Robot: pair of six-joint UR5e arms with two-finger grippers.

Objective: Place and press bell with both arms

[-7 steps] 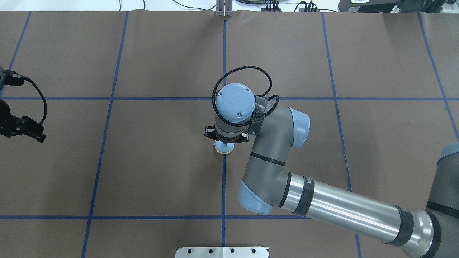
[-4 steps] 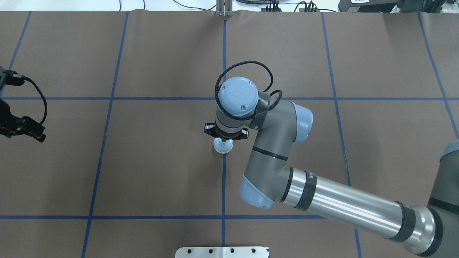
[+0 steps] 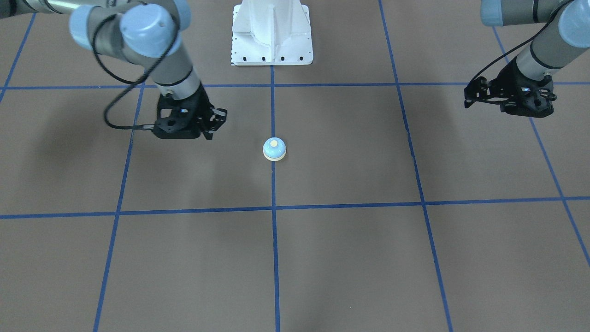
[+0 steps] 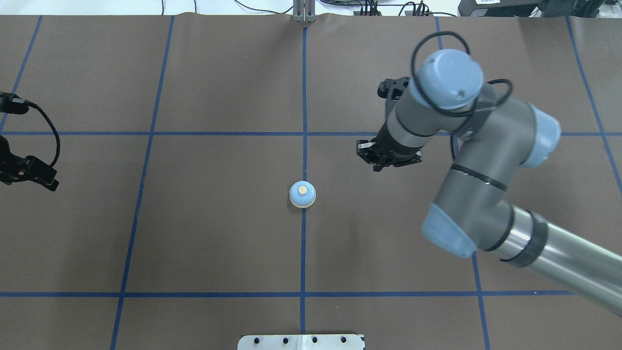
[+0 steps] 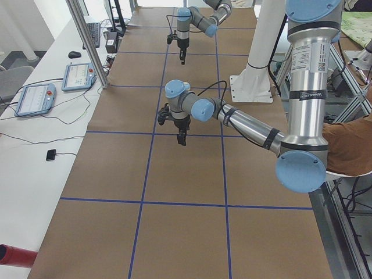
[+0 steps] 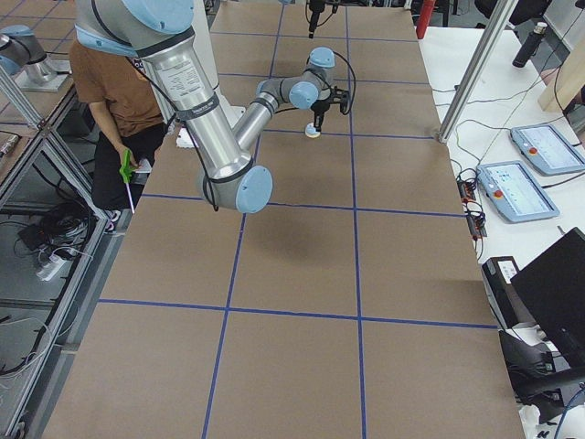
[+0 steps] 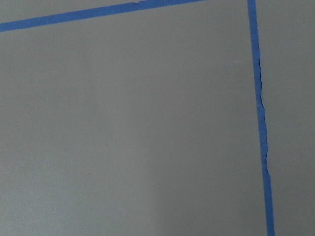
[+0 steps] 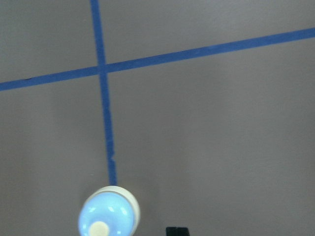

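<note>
Bell (image 4: 302, 194) sat upright on counter (image 4: 204, 233), on middle tape line (image 4: 302, 253) — nothing touched it. Right gripper (image 3: 184, 129) hung near; left gripper (image 3: 521, 105) well apart. Jaws: left, could not tell open or closed; right closed. Pressing looked done — next, right should draw back, away from button (image 4: 302, 189).

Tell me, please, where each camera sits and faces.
Front-facing: across the table, facing the pedestal; right arm, left arm.
Overhead: behind pedestal, looking down; right arm, left claw.
Exterior left: table end, left arm near.
Exterior right: opposite end, right arm near.
Left wrist: down at tape; no body.
Right wrist: down at bell; claw tip.
Overhead and front-facing share the bell.
</note>
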